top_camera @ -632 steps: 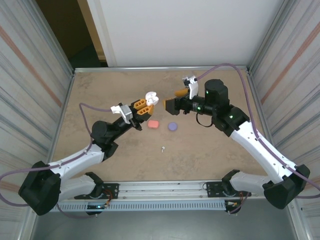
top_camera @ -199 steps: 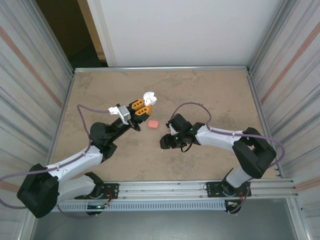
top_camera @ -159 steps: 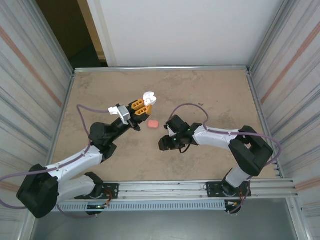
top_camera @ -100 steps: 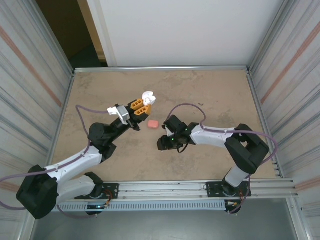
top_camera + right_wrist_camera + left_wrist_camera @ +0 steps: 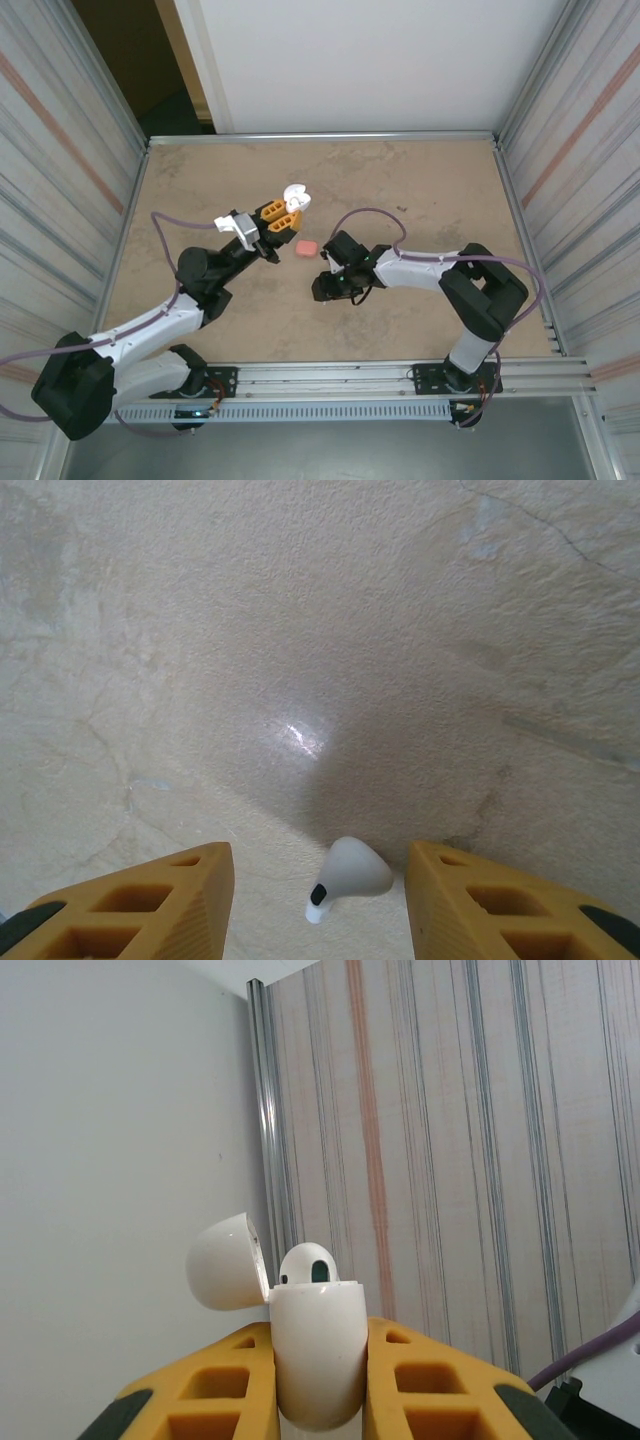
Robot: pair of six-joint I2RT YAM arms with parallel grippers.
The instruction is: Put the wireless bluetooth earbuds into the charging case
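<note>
1. My left end effector [image 5: 318,1345] is pinching the charging case [image 5: 318,1360]. Its yellow fingers [image 5: 215,1390] press on both flanks of the white shell.
2. The case sits upright in that grip, raised off the counter [image 5: 420,190]. Its lid [image 5: 228,1260] is hinged open and tipped to the left in the wrist view.
3. A seated earbud [image 5: 306,1263] pokes up out of the case mouth. It is white, with a small dark spot on its head.
4. On the top camera I see the open case [image 5: 294,198] at the tip of the left arm, left of the counter's centre.
5. My right end effector [image 5: 318,878] is down low over the counter, jaws spread.
6. A loose earbud [image 5: 346,870] lies flat on the surface between those jaws. It is white and its stem points toward the camera. Neither finger touches it, and it lies closer to the finger on the right of that picture.
7. A pink case [image 5: 307,247] rests on the counter between the two arms, just beside the right wrist and apart from the left fingers.
</note>
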